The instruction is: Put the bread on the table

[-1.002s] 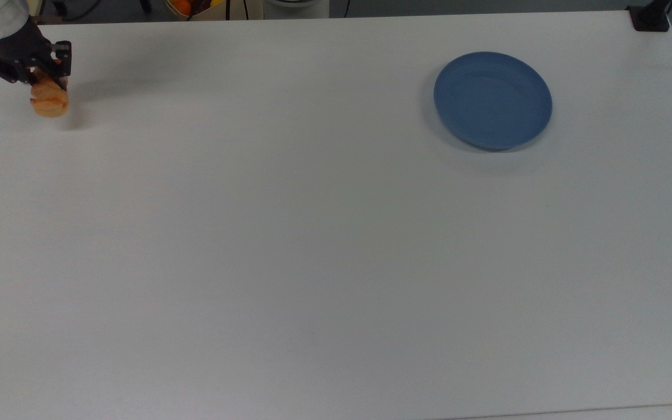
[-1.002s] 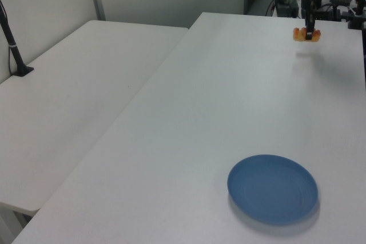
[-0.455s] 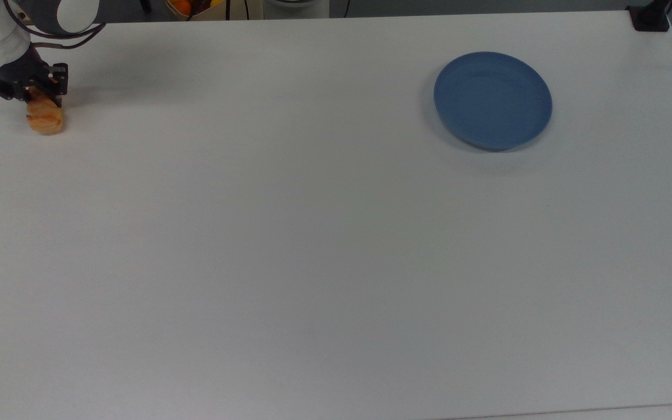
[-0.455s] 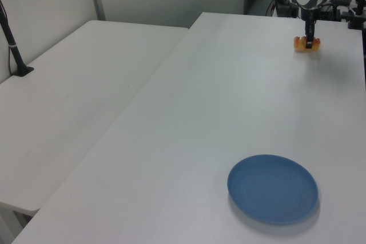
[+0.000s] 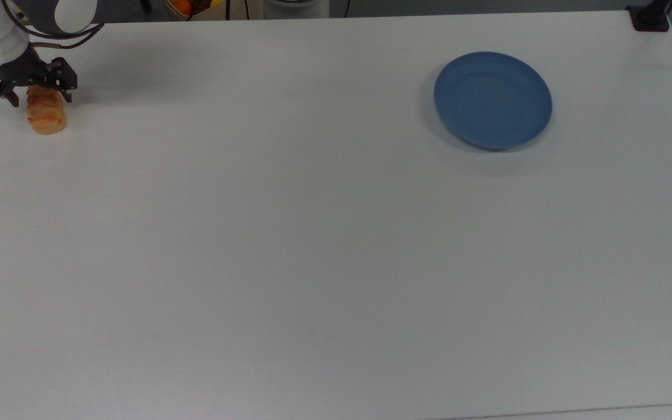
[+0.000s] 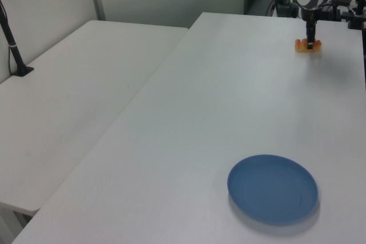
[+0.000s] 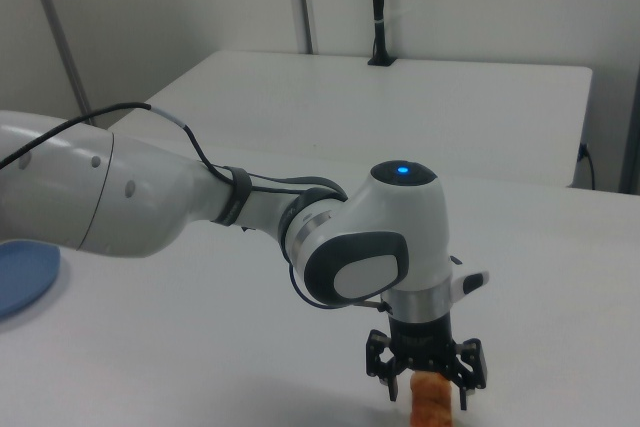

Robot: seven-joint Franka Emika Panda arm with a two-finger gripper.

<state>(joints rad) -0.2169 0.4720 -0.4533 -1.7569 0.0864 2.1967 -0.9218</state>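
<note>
The bread (image 5: 45,116) is a small golden-orange roll lying on the white table (image 5: 312,245) near the top view's far left edge. My gripper (image 5: 40,98) stands open directly over the roll's far end, one finger on each side and apart from it. In the right view the bread (image 7: 432,405) sits on the table (image 7: 200,347) between the spread fingers of the gripper (image 7: 427,392). The left view shows the bread (image 6: 307,46) under the gripper (image 6: 309,43) at the far end of the table (image 6: 229,101).
A round blue plate (image 5: 492,99) sits bare toward the top view's right, far from the bread, also seen as the plate (image 6: 273,188) and the plate (image 7: 20,277). A black clamp (image 5: 651,17) grips the table's corner. A second white table (image 6: 74,95) adjoins.
The gripper lowered the bread onto the table, then opened its fingers and let go. The roll now lies flat on the surface.
</note>
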